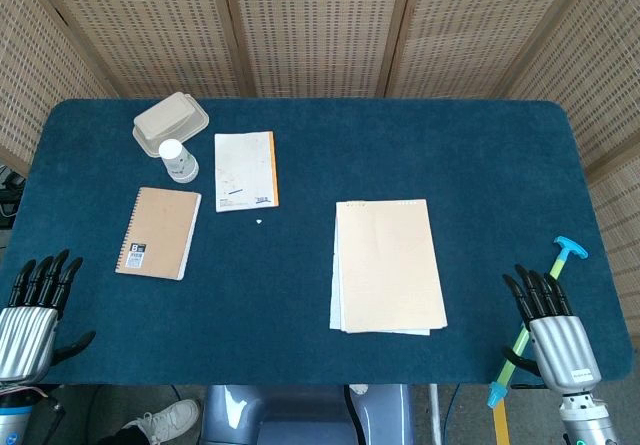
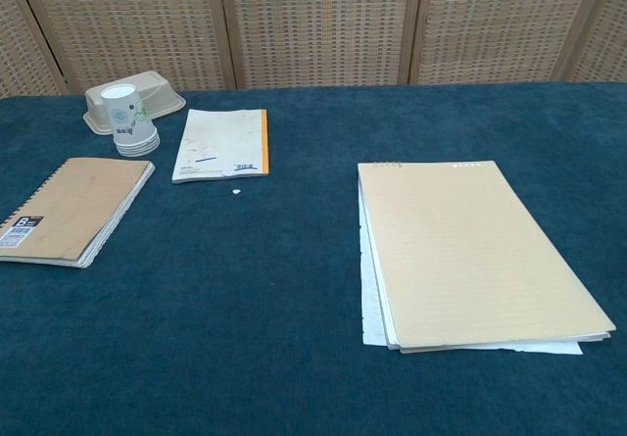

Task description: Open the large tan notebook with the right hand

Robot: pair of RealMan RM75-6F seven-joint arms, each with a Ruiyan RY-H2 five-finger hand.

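The large tan notebook (image 1: 390, 265) lies closed and flat right of the table's middle, with white pages showing along its left and near edges; the chest view shows the large tan notebook (image 2: 470, 250) too. My right hand (image 1: 552, 320) hovers at the near right corner of the table, fingers extended and apart, holding nothing, well right of the notebook. At the near left corner, my left hand (image 1: 35, 305) is likewise spread and empty. Neither hand appears in the chest view.
A small spiral-bound brown notebook (image 1: 158, 232) lies at the left. Behind it are a white pad with an orange edge (image 1: 245, 170), a paper cup (image 1: 178, 160) and a beige lidded container (image 1: 171, 122). A green and blue tool (image 1: 535, 310) pokes out past the table's near edge.
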